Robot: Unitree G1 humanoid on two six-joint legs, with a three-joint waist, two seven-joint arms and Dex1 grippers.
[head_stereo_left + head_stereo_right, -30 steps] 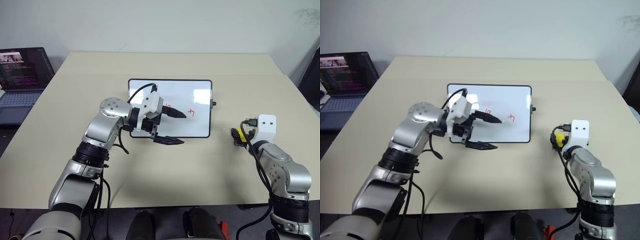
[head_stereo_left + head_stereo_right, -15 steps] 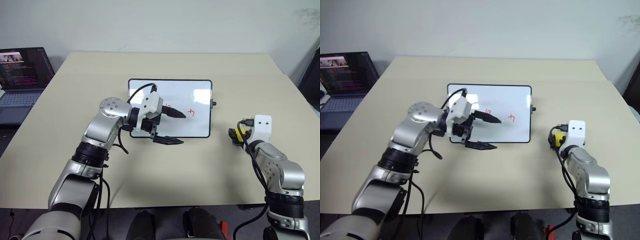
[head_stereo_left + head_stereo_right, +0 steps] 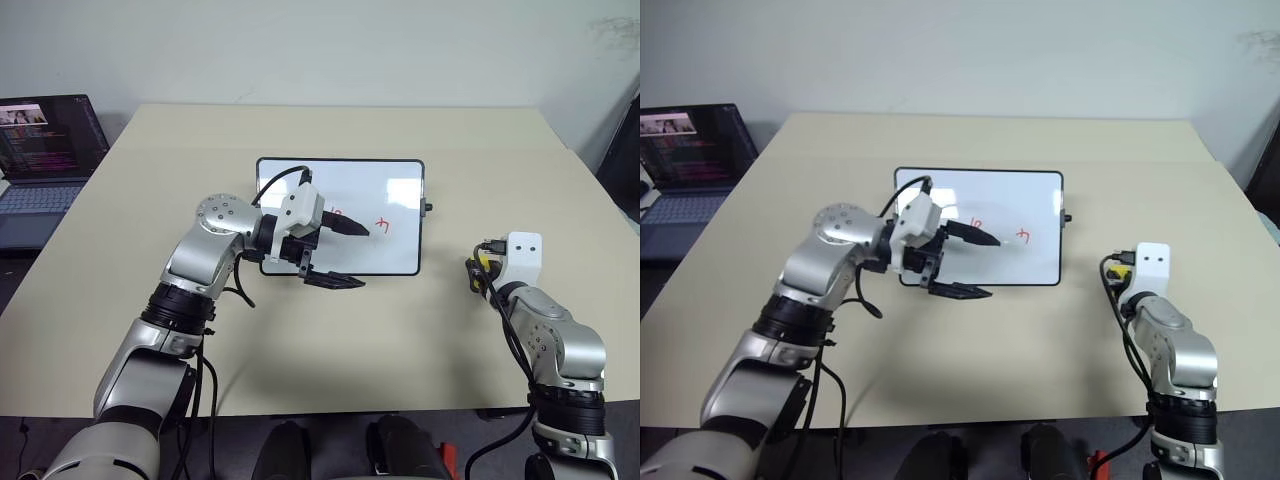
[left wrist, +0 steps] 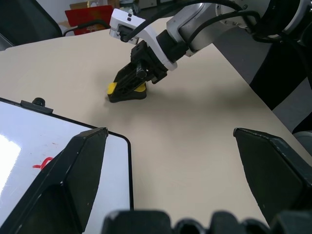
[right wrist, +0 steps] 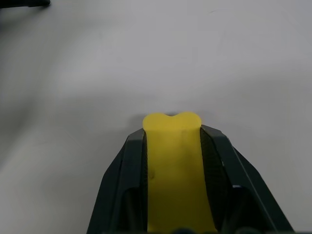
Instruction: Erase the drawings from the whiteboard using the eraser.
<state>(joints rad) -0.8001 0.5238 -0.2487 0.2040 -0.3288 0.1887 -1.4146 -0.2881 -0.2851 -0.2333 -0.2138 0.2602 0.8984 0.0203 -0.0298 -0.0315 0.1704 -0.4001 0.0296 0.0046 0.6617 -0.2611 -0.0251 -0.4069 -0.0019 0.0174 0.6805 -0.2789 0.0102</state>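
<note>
Right wrist view had the right gripper (image 5: 171, 146) w/ its jaws pinched on the eraser (image 5: 173, 165) — yellow sponge squeezed between both fingers, its end bulging out past the tips, over the bare counter (image 5: 234, 58). Left wrist view showed that eraser's dark underside low by the counter, well to the right of the whiteboard (image 3: 395, 190). Whiteboard lay flat near the counter's middle, black-framed, w/ the drawings (image 3: 382, 224) in red on its right half. Left gripper (image 3: 340, 254) hung over the board's near edge, pointing right, jaws spread wide — one finger above the white surface, the other past the frame, holding nothing. Laptop (image 3: 45, 150) sat open beyond the counter's left edge
</note>
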